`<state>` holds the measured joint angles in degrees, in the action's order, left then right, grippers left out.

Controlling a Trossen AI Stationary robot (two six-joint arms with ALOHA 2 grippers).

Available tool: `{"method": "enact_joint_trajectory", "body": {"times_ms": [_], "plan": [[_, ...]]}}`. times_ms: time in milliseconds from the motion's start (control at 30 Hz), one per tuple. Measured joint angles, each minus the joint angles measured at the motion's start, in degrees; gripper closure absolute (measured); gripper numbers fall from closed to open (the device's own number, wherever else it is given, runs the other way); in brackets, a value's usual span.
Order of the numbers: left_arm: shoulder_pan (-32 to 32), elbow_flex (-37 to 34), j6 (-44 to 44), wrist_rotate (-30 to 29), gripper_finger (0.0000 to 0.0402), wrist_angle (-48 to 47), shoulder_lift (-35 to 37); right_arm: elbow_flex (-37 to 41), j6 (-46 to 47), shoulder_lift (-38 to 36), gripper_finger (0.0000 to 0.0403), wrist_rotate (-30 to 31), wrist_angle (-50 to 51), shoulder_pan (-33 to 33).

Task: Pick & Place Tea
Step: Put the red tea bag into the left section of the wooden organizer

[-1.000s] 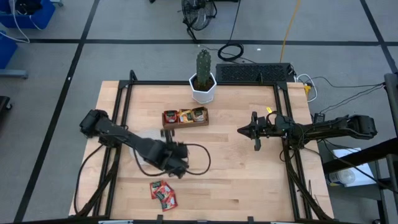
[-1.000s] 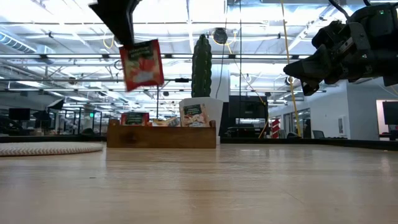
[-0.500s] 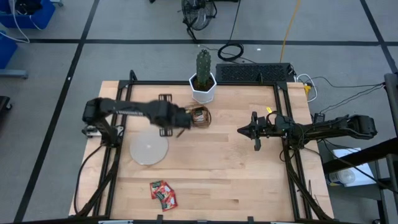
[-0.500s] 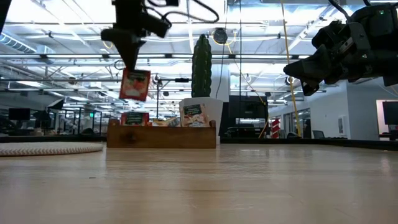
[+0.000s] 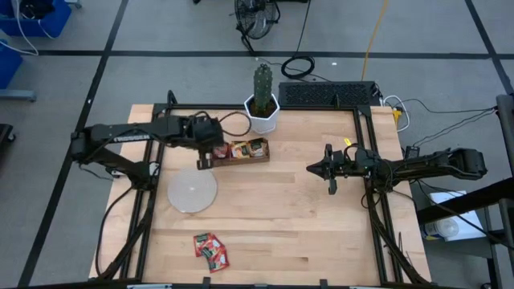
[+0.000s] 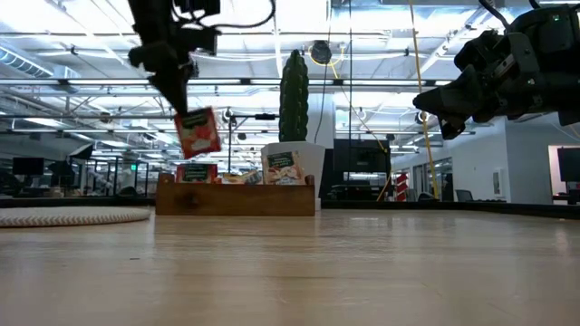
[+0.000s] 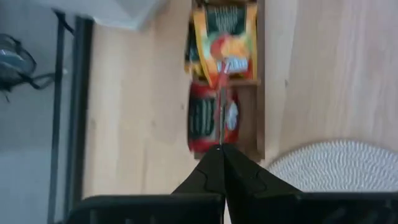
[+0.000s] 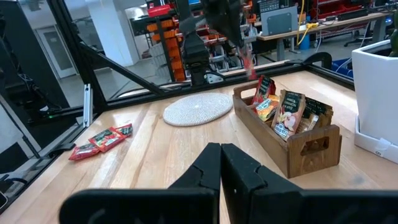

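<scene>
My left gripper (image 5: 210, 146) hovers over the left end of the long brown tray (image 5: 241, 160), shut on a red sachet (image 6: 198, 133) that dangles above the tray (image 6: 236, 199). In the left wrist view the sachet (image 7: 219, 118) shows edge-on over the tray's red-filled compartment (image 7: 208, 121), beside the orange-yellow one (image 7: 224, 37). More sachets stand upright in the tray's compartments. A few red sachets (image 5: 210, 249) lie flat near the table's near edge. My right gripper (image 5: 325, 168) waits shut above the table's right half. My left gripper pinches the red sachet by its top edge (image 6: 184, 115) between its two fingertips (image 7: 214, 158), coming from above and pointing down. The sachet hangs clear below the fingers, slightly tilted, above the tray's left compartment.
A round pale grey disc (image 5: 191, 191) lies on the table just on the near side of the tray. A cactus in a white pot (image 5: 262, 112) stands behind the tray at the far edge. Black frame rails run along the table's left and right sides.
My left gripper has carried the red sachet from beside the disc toward the table's far edge, reached the tray, then shifted left over its left end. The sachet has stayed hanging from the shut fingers and now tilts slightly.
</scene>
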<state>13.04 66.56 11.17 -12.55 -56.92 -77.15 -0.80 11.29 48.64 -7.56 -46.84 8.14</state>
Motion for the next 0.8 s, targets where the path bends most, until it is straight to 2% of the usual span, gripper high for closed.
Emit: {"method": "enact_joint_trajectory", "body": {"times_ms": [200, 600, 800], "plan": [[0.0, -4.4, -0.6, 0.1, 0.0401, 0.8, -0.3, 0.0, 0.0, 0.0, 0.0403, 0.0, 0.0, 0.0], [1.6, -4.6, 1.1, 0.4, 0.0401, 4.3, -3.9, 0.0, 0.0, 0.0, 0.0403, 0.0, 0.0, 0.0], [2.3, -4.6, 2.8, 0.4, 0.0401, 2.1, -7.1, 0.0, 0.0, 0.0, 0.0403, 0.0, -0.3, 0.0]]}}
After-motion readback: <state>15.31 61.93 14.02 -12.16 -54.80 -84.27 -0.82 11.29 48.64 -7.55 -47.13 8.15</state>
